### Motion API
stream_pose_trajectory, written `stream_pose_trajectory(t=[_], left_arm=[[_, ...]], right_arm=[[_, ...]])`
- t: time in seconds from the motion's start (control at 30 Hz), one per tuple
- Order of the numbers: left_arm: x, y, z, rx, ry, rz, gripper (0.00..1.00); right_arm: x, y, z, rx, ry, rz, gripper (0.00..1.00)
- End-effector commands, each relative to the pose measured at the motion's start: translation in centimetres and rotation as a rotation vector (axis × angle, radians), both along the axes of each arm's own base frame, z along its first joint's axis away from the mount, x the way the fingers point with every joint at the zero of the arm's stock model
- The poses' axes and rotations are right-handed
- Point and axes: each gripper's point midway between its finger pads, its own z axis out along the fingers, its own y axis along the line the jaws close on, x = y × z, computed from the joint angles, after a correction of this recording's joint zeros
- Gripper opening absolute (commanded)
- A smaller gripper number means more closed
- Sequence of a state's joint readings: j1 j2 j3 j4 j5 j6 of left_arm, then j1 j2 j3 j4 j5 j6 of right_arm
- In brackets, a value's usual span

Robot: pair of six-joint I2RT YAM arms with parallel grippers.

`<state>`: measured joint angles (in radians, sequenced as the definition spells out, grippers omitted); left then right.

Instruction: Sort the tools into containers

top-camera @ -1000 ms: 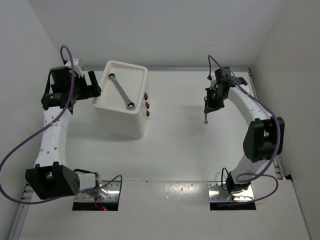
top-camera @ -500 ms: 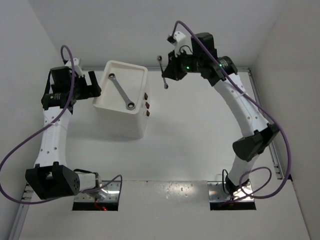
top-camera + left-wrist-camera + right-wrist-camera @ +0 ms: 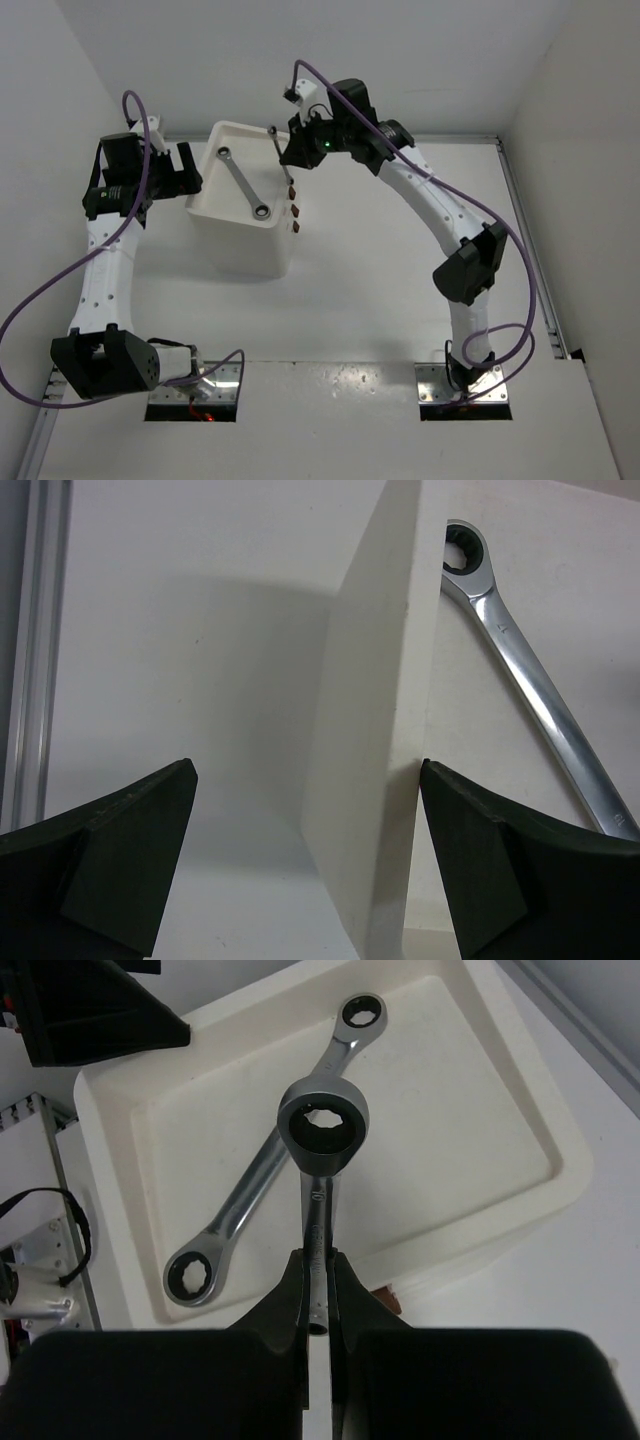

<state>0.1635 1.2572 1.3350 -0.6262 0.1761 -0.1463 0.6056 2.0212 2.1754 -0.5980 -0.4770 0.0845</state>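
Note:
A white box unit [image 3: 232,250] with a shallow top tray [image 3: 560,1160] stands at the back left. One silver wrench [image 3: 243,183] lies diagonally in the tray [image 3: 262,1203] [image 3: 530,700]. My right gripper [image 3: 289,157] [image 3: 317,1270] is shut on the shaft of a second silver wrench [image 3: 275,140]. It holds that wrench over the tray's right part, with the ring end [image 3: 322,1125] above the lying wrench. My left gripper [image 3: 186,172] [image 3: 305,860] is open at the box's left side, its fingers [image 3: 120,860] on either side of the tray's wall [image 3: 370,730].
Red-brown drawer handles [image 3: 293,208] stick out of the box's right face, and one [image 3: 388,1301] shows just under my right fingers. White walls close off the back and both sides. A metal rail [image 3: 35,630] runs along the table's left edge.
My right arm has swung up and left from the table's right side, carrying the wrench to above the tray. The left arm has not moved.

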Motion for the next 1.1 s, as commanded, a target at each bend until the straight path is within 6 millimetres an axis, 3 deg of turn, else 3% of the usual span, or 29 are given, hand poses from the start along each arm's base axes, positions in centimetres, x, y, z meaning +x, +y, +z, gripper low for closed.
stream_pose_trajectory(t=[0.0, 0.07, 0.23, 0.3, 0.37, 0.43, 0.5, 0.73, 0.97, 1.03, 1.07], left_arm=[[0.1, 0.6, 1.0, 0.018, -0.041, 0.012, 1.0], [0.1, 0.7, 1.0, 0.023, -0.041, 0.02, 1.0], [-0.2, 0.9, 0.4, 0.036, -0.029, 0.023, 1.0], [-0.2, 0.9, 0.4, 0.036, -0.029, 0.023, 1.0], [-0.3, 0.9, 0.0, 0.034, -0.02, 0.023, 1.0], [-0.3, 1.1, 0.0, 0.039, -0.019, 0.031, 1.0], [-0.5, 1.1, -0.1, 0.047, -0.019, 0.026, 1.0], [-0.6, 1.3, -0.5, 0.058, -0.009, 0.029, 1.0], [-0.5, 1.6, -0.3, 0.06, -0.018, 0.039, 1.0], [-0.5, 1.6, -0.3, 0.06, -0.018, 0.039, 1.0], [-0.5, 1.5, -0.3, 0.055, -0.019, 0.031, 1.0]], right_arm=[[0.0, 2.1, 3.9, 0.116, -0.119, 0.048, 0.0], [0.4, 2.5, 4.4, 0.135, -0.114, 0.041, 0.0], [1.5, 3.8, 2.8, 0.167, -0.042, 0.02, 0.0], [1.7, 4.1, 3.2, 0.196, -0.025, 0.009, 0.0], [2.2, 4.5, 1.3, 0.199, 0.038, 0.015, 0.0], [2.5, 5.1, 1.7, 0.23, 0.064, 0.013, 0.0], [3.7, 5.3, -0.5, 0.213, 0.107, -0.005, 0.0], [5.2, 5.6, -3.8, 0.206, 0.19, -0.051, 0.0], [6.2, 4.7, -5.3, 0.197, 0.231, -0.102, 0.0], [5.8, 4.7, -5.6, 0.192, 0.244, -0.094, 0.11], [5.3, 4.5, -4.4, 0.203, 0.235, -0.083, 0.26]])
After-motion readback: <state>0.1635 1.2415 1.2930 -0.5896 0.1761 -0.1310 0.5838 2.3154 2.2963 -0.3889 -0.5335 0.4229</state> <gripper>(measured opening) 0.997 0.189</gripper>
